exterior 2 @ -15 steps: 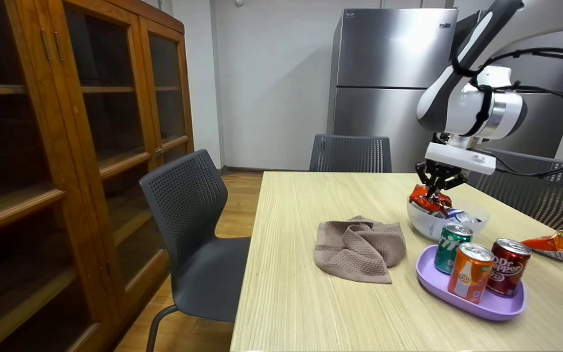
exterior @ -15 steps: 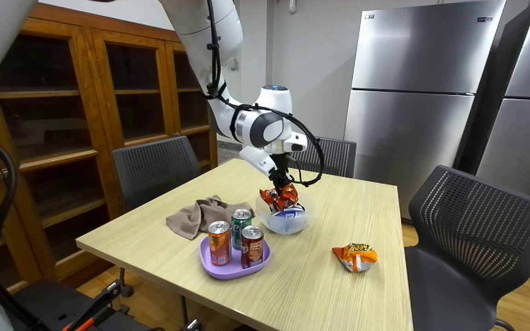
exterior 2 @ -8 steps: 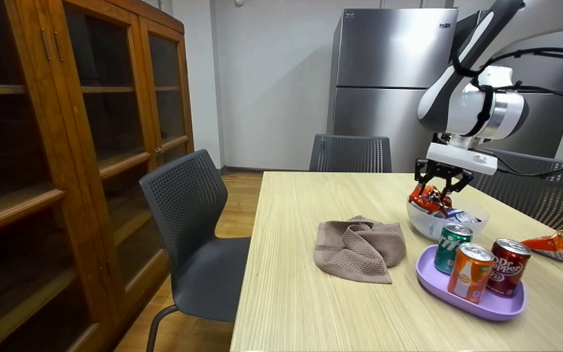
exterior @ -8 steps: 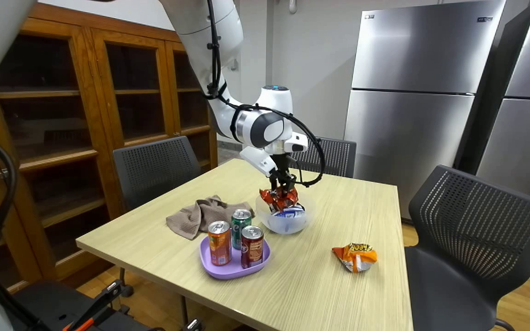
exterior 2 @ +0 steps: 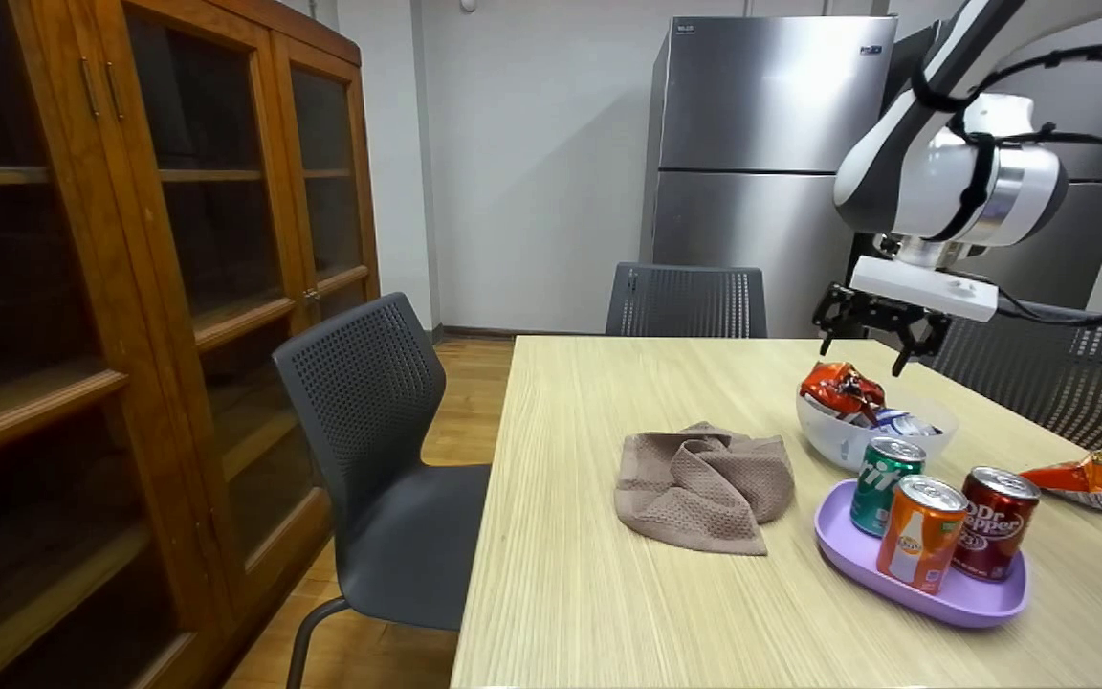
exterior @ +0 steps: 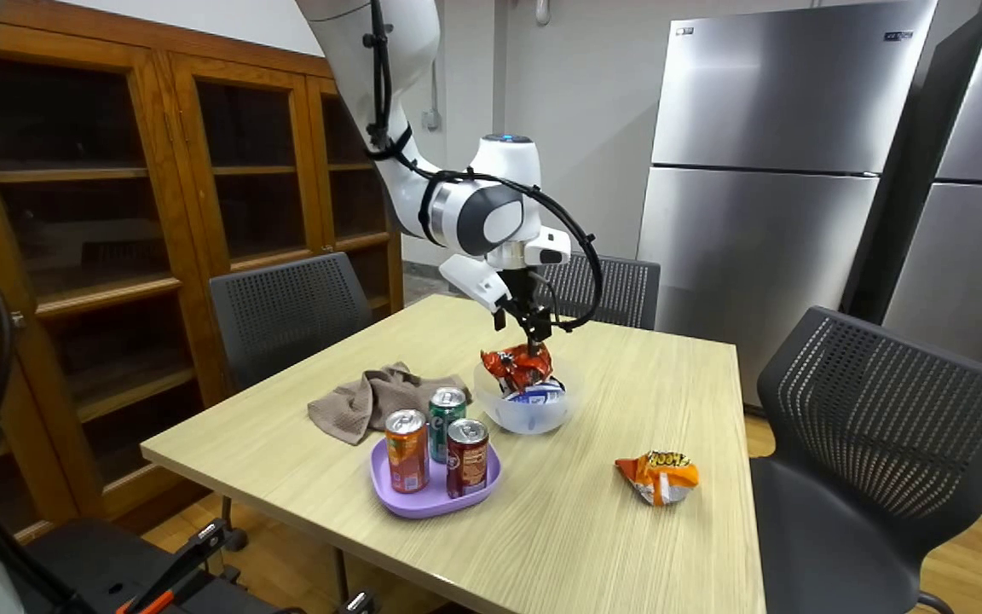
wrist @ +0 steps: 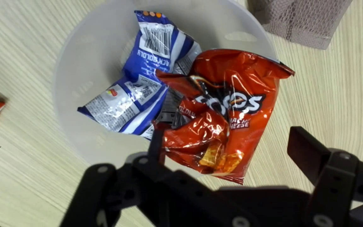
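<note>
My gripper (exterior 2: 861, 359) hangs open just above the bowl, its two fingertips spread wide with nothing between them. Below it, a crumpled red Doritos bag (wrist: 250, 126) leans in a translucent white bowl (wrist: 80, 82), its edge reaching past the rim. A blue and white snack bag (wrist: 146, 78) lies beside it in the same bowl, partly covered by the red one. In the wrist view the red bag appears between the black fingers (wrist: 307, 154), but an exterior view shows a gap between the fingertips and the bag.
A purple tray (exterior: 423, 508) near the bowl carries a green can (exterior: 447, 426), an orange can (exterior: 407, 452) and a dark red can (exterior: 467, 460). A brown towel (exterior 2: 704, 488) lies crumpled beside them. An orange snack bag (exterior: 661, 477) rests on the table. Chairs (exterior 2: 360, 411) surround it.
The jaws, closed at the red bag a second ago, have spread apart and let it go. The arm has risen a little, while the bag has stayed in the bowl.
</note>
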### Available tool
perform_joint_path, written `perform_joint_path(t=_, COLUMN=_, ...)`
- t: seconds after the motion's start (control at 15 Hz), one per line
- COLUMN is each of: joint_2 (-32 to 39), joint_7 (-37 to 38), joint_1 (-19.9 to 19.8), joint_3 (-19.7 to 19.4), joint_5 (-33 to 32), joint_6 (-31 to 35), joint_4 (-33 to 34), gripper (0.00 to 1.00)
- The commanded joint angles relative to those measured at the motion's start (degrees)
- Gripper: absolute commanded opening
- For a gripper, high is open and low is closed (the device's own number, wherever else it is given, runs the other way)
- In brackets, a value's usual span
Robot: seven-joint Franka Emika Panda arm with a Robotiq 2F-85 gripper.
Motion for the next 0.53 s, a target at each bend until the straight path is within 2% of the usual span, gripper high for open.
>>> perform_joint_path(t=0.0, joint_2=-7.7, joint_7=-1.3, joint_1=-2.1, joint_3=0.2, joint_5=0.1, joint_6=-0.8, joint_4=-7.8, gripper=1.00)
perform_joint_path(t=0.47, joint_2=-13.7, joint_7=-2.5, joint_1=-5.6, joint_3=-3.7, joint_5=-0.9, joint_6=0.0, joint_4=-14.4, gripper=1.00)
